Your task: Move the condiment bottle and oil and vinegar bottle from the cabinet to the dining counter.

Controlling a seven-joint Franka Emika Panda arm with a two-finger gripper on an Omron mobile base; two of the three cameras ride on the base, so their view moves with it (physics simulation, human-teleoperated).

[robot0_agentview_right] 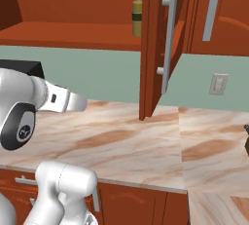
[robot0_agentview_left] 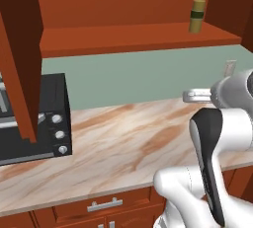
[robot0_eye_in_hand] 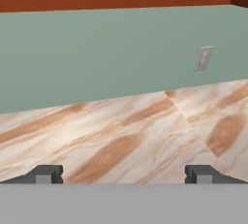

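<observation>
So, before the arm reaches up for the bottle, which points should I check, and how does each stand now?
1. Cabinet door open: ok.
2. Oil and vinegar bottle upright on the shelf: ok.
3. Gripper open and holding nothing: ok.
4. Gripper raised to shelf height: not ok, it is down over the marble counter.
5. Condiment bottle located: cannot tell.
6. Shelf beside the tall bottle free for the fingers: ok.

Oil and vinegar bottle (robot0_agentview_left: 197, 12) upright on the open cabinet (robot0_agentview_left: 123, 37) shelf, above the counter (robot0_agentview_left: 123, 138).

No readable text (none anywhere)
</observation>
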